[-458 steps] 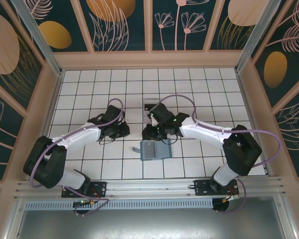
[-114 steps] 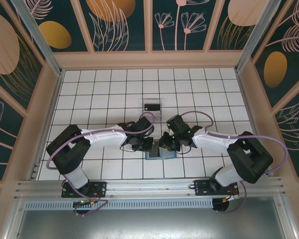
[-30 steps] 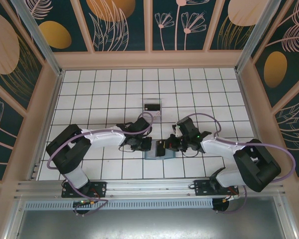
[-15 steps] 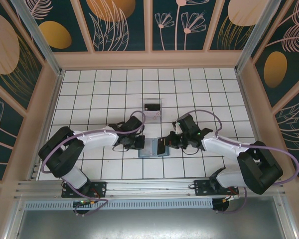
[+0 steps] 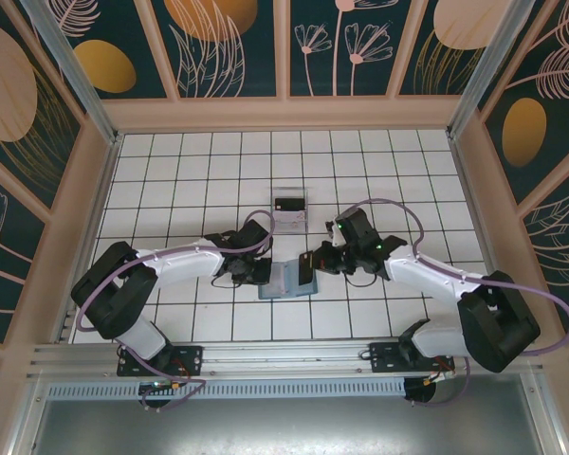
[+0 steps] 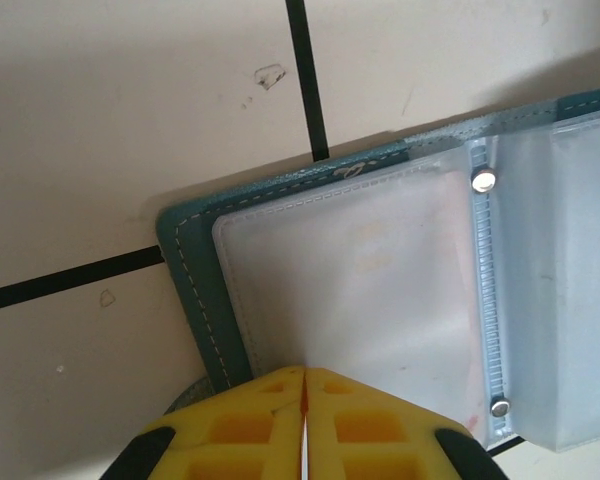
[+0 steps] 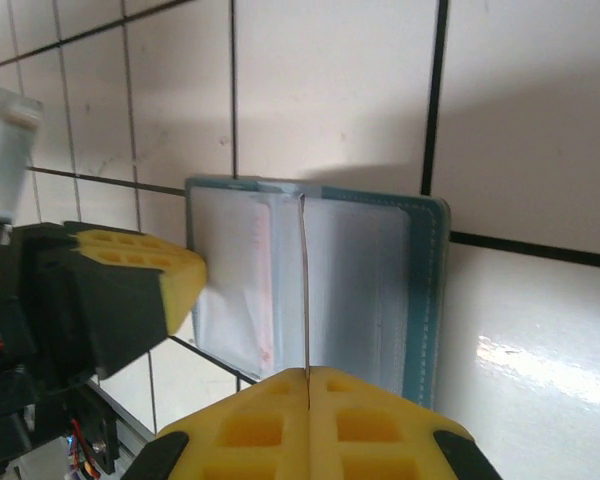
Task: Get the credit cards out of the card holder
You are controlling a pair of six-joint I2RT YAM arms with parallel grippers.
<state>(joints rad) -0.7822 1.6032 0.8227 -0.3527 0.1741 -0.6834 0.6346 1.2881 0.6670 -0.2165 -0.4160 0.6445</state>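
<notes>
The right gripper (image 7: 308,376), pinching the black card (image 5: 306,267), has lifted it off the card holder (image 7: 425,290), which is pinned by the pressed-together left gripper (image 6: 305,378); another card likely remains inside.

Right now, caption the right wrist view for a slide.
Right gripper shut on an edge-on credit card over the open blue card holder, left gripper at its edge.
</notes>
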